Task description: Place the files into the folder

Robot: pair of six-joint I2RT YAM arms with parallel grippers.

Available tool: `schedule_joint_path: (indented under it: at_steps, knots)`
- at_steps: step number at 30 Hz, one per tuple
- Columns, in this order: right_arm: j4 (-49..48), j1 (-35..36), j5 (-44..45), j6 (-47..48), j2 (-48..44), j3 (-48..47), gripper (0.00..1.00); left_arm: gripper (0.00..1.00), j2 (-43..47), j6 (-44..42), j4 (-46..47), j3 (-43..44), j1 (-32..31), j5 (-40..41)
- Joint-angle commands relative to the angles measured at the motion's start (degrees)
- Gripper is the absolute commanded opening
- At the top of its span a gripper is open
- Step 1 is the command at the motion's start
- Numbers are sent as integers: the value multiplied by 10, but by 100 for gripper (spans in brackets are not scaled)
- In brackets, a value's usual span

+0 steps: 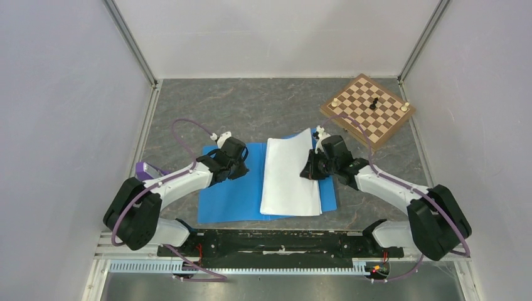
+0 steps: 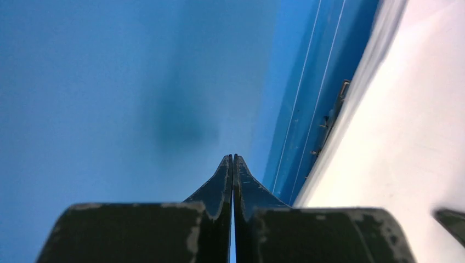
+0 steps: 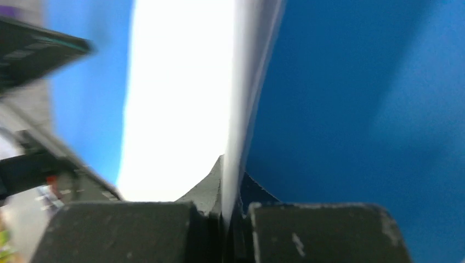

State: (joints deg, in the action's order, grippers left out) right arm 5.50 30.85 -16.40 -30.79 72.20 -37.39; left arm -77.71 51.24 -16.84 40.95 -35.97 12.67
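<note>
1. A grey, marbled table (image 1: 263, 106) sits inside plain white walls. A wooden chessboard (image 1: 367, 110) with a few pieces on it lies at the far right corner, well apart from the work.
2. The folder (image 1: 229, 200) lies open and flat near the middle of the table's near edge, both bright blue covers spread wide.
3. The files (image 1: 290, 182) rest on the folder's right half as a white stack. Their left edge lies near the spine and their right edge curls upward.
4. The right gripper (image 1: 312, 169) is clenched on that raised right edge. Its wrist view shows the thin white sheets pinched between the fingers. The hold probably lets the arm steer the floppy stack over the cover.
5. The left gripper (image 1: 237, 164) is clenched on nothing. Its closed tips appear to rest on the left cover, likely pinning the folder so it cannot slide.
6. The paper looks thin and limp, and no print is readable from here. The folder is glossy blue, and a metal clip (image 2: 332, 118) runs along the spine beside the paper.
</note>
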Motion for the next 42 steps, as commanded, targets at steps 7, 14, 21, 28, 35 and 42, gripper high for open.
schedule_joint_path:
  at_steps: [7, 14, 21, 28, 35, 42]
  knots:
    - [54, -3, 180, 113, 33, 12, 0, 2, -37, 7, 44, -11, -3, -23]
    - [24, -2, 166, 124, 34, 34, 0, 2, -56, 5, 53, -19, -7, -30]
    - [-11, -2, 141, 114, 39, 49, 0, 2, -65, 2, 58, -17, -9, -31]
    - [-50, 5, 120, 106, 44, 61, 0, 2, -77, 1, 64, -17, -11, -33]
    - [-66, 15, 120, 113, 49, 55, 0, 2, -81, -2, 66, -13, -13, -33]
    - [-31, 24, 139, 150, 65, 27, 0, 2, -86, -14, 63, -1, -14, -36]
